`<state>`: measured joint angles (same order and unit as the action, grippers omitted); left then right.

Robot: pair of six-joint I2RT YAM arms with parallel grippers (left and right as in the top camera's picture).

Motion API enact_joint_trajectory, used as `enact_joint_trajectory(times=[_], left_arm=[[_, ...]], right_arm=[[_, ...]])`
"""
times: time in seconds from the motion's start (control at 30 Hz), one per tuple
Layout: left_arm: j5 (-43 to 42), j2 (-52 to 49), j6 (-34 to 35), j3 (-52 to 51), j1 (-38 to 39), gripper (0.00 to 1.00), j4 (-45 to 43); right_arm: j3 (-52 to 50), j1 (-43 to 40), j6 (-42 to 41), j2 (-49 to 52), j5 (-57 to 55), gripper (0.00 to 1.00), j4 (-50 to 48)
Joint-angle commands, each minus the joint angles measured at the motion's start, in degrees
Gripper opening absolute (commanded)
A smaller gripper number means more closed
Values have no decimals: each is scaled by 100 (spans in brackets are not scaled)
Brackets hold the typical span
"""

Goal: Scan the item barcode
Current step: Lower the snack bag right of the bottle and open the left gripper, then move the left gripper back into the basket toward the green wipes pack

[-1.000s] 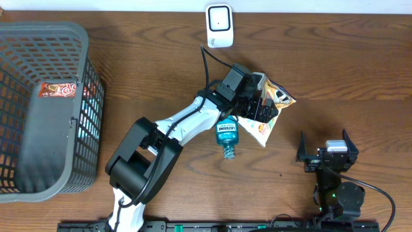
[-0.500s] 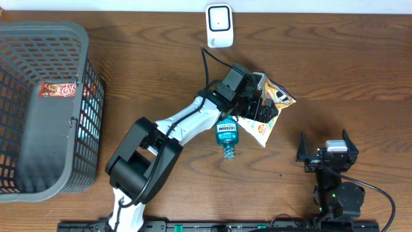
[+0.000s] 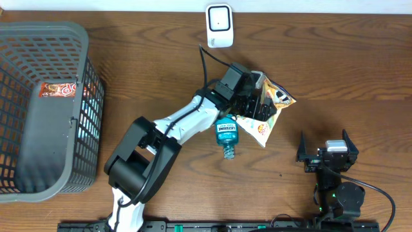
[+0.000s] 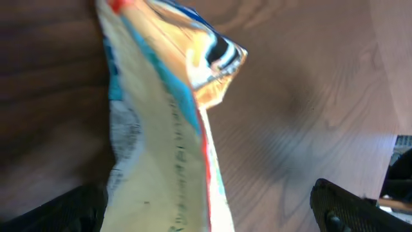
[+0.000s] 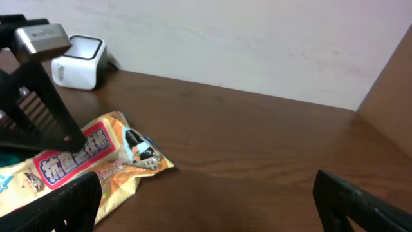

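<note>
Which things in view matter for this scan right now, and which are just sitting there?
In the job:
- snack bag, under the open left gripper
- white scanner, beyond the bag

Lying about:
- mouthwash bottle, beside the bag, not held
- grey basket with a red packet in it
- right gripper, open, apart from everything

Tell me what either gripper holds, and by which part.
Nothing is held. Left gripper stands open above the crinkled orange snack bag; right gripper open and empty.
</note>
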<state>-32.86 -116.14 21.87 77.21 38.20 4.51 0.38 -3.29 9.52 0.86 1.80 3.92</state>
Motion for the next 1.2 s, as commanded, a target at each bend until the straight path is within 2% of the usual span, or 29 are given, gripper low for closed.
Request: enact_joint_trajectory(times=[0.0,0.23,0.37,0.47,0.57,0.63,0.73,0.8,0.9,1.03,1.13,1.17], left_arm=[[-11,608,-278,129,-306,100,-7],[2,2124,-984,157,-887,99,-7],[538,3167,-1185,157,-1340,99,20],[1526,3888,-1196,157,-1764,99,197],[2942,4463,-1200,157,-2256,99,557],[4076,4782,-1198,157,-2669,99,960],[5136,4999,-1158,157,-3189,99,1541],[5539,5042,-990,157,-3567,99,2015],[5652,4979,-487,155,-4168,99,2721],[5646,4671,896,155,-5193,99,3523],[5322,4395,1729,155,-5893,99,3829],[4806,4234,1963,155,-6238,99,3921]], right_arm=[[-7,44,42,-11,4,99,20],[-7,44,42,-11,4,99,20],[-7,44,42,-11,4,99,22],[-7,44,42,-11,4,99,22],[-7,44,42,-11,4,99,20],[-7,44,42,-11,4,99,20],[-7,44,42,-11,4,99,20],[-7,44,42,-11,4,99,20],[-7,44,42,-11,4,99,20],[-7,44,42,-11,4,99,20],[-7,44,42,-11,4,99,20],[-7,44,42,-11,4,99,20]])
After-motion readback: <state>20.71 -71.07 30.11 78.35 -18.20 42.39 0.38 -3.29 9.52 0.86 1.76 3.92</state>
